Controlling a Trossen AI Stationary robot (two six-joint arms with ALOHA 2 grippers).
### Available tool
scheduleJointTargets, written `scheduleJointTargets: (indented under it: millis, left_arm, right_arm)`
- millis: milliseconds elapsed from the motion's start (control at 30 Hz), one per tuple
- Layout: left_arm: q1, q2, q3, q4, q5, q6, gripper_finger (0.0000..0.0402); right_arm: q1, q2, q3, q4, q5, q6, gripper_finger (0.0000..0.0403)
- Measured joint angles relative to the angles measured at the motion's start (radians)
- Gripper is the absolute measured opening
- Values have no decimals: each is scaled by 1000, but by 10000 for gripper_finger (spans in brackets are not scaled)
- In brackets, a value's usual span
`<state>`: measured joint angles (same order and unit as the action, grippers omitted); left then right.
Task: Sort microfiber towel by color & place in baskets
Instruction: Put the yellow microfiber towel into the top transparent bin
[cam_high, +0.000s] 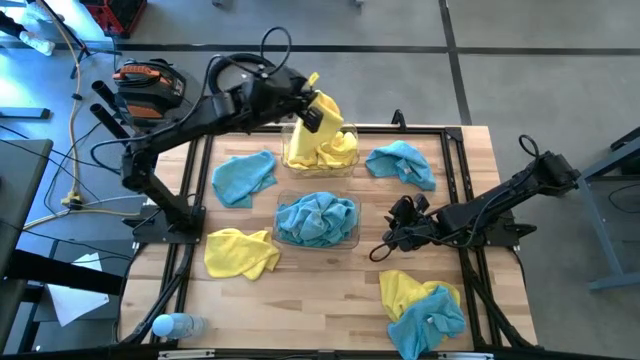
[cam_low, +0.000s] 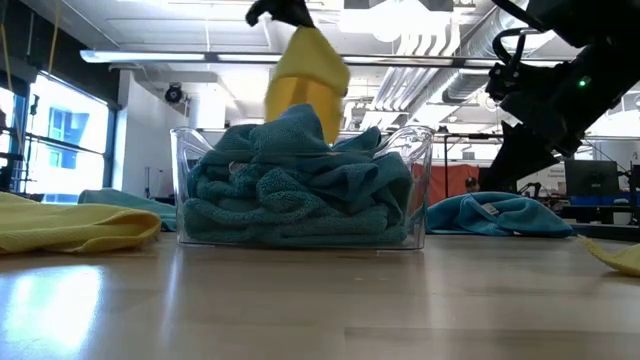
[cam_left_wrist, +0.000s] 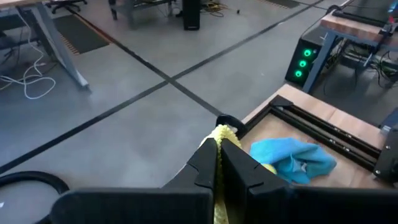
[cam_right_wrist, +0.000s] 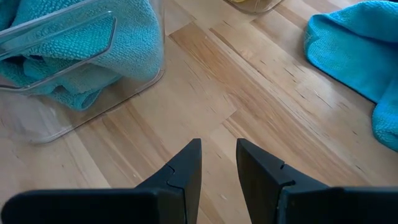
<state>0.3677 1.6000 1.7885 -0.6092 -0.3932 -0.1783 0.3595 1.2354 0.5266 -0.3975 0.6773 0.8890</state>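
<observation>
The left end effector (cam_high: 318, 108) is pinched tight on a yellow towel (cam_high: 322, 112), its two dark fingers (cam_left_wrist: 205, 163) pressed together with a strip of yellow cloth squeezed between them in the left wrist view. The towel hangs down from the grip over the far basket (cam_high: 290, 152), which already holds a heap of yellow cloth; in the low view the hanging towel (cam_low: 305, 85) shows above and behind the near basket. The left arm reaches from its base at the worktop's left edge, stretched diagonally toward the far middle, with the wrist raised above the basket.

The right end effector (cam_high: 392, 232) holds nothing. Its fingers (cam_right_wrist: 183, 171) stand slightly apart, a narrow gap between them, over bare wood of the worktop (cam_high: 330, 290). It sits just beside the right side of the near basket (cam_high: 352, 240), which is filled with turquoise towels (cam_high: 315, 218). The right arm lies low and extended from the right edge toward the centre.

Loose cloths remain on the worktop: a turquoise towel (cam_high: 243, 177) at the left of the far basket, another turquoise towel (cam_high: 402, 162) at its right, a yellow towel (cam_high: 240, 252) near the left front, and a yellow and turquoise pair (cam_high: 425, 305) overlapping at the right front corner. A clear bottle (cam_high: 178, 326) lies at the left front edge.
</observation>
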Motion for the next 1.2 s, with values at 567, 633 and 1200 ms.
scheduleJointTargets:
  millis: [567, 633, 1200]
  left_arm:
    - [53, 228, 25, -465, -253, -123, 0]
    - [51, 267, 25, -415, -196, -99, 0]
    - [107, 475, 24, -311, 63, -98, 0]
  right_arm:
    - [0, 0, 0, -9, 0, 0, 94]
    - [0, 0, 0, -9, 0, 0, 94]
    - [1, 1, 0, -8, -37, 39, 94]
